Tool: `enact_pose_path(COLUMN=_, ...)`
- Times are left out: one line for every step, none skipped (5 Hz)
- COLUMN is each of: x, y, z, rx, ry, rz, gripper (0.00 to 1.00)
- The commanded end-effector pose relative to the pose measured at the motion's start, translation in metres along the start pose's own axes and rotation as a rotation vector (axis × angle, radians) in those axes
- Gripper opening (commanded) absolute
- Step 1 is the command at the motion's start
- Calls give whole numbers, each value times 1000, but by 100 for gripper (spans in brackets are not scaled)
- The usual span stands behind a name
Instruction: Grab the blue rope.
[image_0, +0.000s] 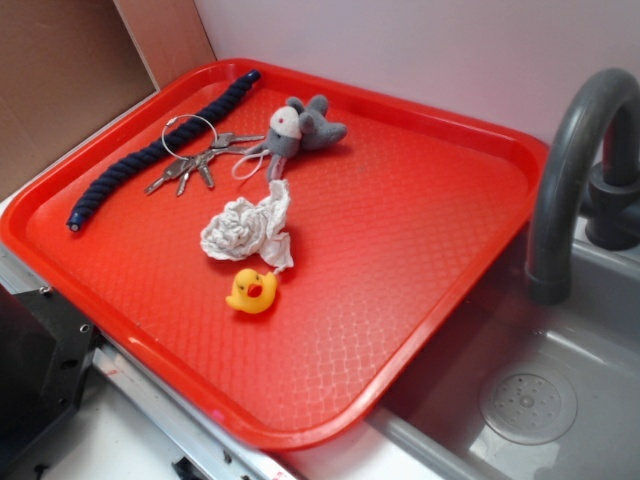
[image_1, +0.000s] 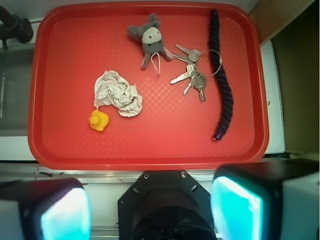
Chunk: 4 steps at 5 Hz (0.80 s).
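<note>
Along one short side of the red tray (image_1: 150, 150), the blue rope (image_1: 221, 75) lies nearly straight, with the silver key ring (image_1: 209, 61) overlapping it. Gripper (image_1: 150, 210) hovers above the tray's near edge, fingers spread wide, holding nothing

My exterior view looks obliquely across the red tray (image_0: 420, 250); my wrist view looks straight down, sharing the whole tray (image_1: 150, 145).

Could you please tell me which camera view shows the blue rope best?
The wrist view: it looks straight down, so the blue rope shows end to end along the tray's edge, with the key ring overlapping it. The exterior view shows the whole rope too, but obliquely and foreshortened.
</note>
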<state>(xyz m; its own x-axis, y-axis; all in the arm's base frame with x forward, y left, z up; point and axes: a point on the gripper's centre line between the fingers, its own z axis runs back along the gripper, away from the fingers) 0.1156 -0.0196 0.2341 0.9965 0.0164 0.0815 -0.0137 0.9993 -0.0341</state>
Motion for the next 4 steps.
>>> enact_pose_path(x=0, y=0, z=0, rx=0, ry=0, rz=0, gripper=100)
enact_pose_path(x=16, y=10, z=-13, rx=42, ry=-111, rz=199, gripper=100)
enact_pose_path(x=47, y=40, z=-33, rx=62, ry=-207, rz=250, gripper=100)
enact_pose_path(x=74, y=60, z=-55, rx=84, ry=-260, rz=281, gripper=100)
